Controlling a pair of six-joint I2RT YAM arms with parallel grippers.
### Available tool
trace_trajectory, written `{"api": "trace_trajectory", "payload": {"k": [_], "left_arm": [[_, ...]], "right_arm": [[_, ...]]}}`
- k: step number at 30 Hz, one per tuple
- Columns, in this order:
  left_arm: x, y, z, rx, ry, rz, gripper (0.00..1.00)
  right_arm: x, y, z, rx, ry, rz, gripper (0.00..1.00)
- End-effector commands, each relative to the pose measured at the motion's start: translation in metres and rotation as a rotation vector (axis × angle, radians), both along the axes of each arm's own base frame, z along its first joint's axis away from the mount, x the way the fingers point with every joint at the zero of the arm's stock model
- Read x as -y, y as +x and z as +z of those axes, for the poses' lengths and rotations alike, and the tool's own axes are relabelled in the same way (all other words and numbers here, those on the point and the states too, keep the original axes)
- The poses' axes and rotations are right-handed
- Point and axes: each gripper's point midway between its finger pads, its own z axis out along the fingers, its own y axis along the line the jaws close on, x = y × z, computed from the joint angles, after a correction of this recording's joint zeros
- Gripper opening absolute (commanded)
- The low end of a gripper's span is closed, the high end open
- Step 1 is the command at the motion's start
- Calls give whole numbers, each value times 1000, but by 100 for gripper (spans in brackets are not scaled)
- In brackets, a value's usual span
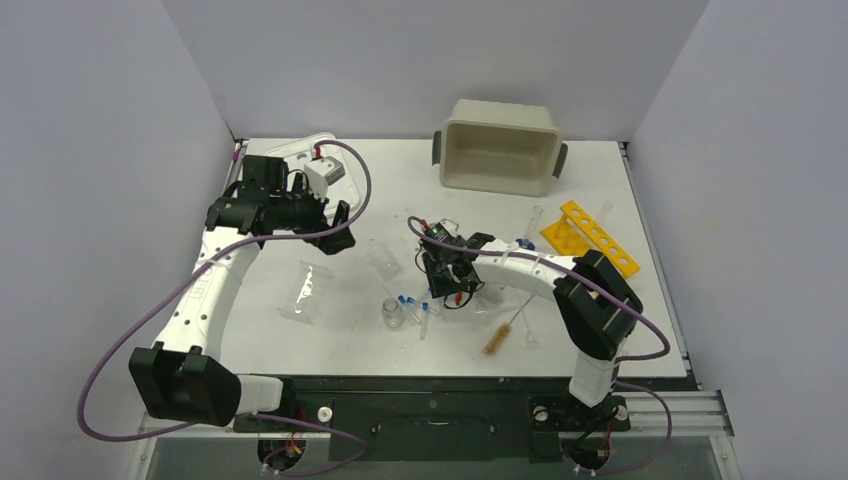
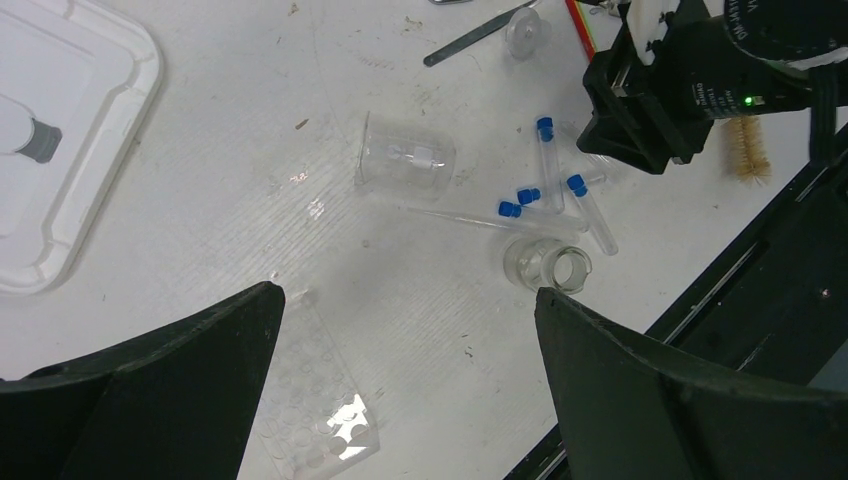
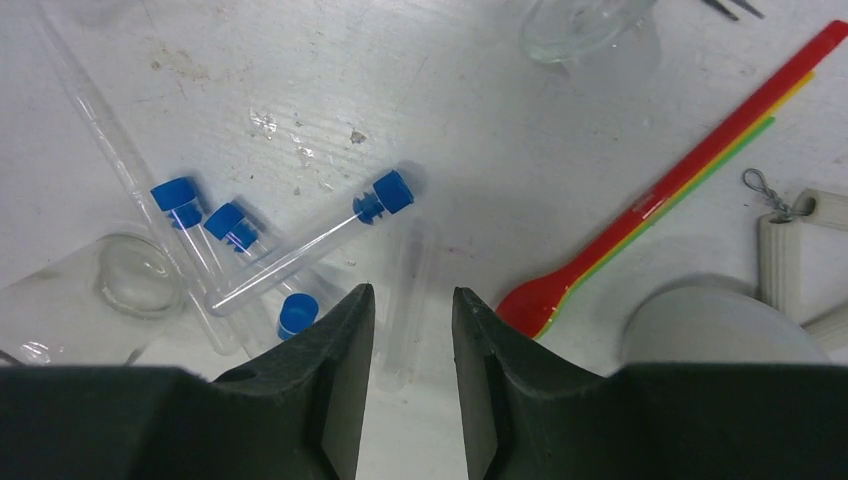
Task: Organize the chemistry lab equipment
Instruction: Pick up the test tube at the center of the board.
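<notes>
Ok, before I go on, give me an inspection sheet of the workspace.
Surface: white table, scuffed and speckled.
Job's things: blue-capped tubes, beaker on its side, vial, spatula, brush, forceps, all loose.
Clutter: beige tub, white lid, yellow rack, clear well plate.
Grippers: left gripper wide open, empty; right gripper closing on a bare tube.
Cables: purple cables looping off both arms.
Surroundings: plain walls on three sides.
</notes>
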Motion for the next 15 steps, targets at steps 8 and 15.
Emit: {"api": "trace_trajectory", "payload": {"k": [8, 15], "left_arm": [[-3, -4, 18, 56, 6, -6, 96], [-3, -4, 22, 64, 5, -3, 97]], "right_arm": [[-18, 8, -9, -1, -9, 50, 26], [-2, 11, -21, 15, -85, 39, 19]]}}
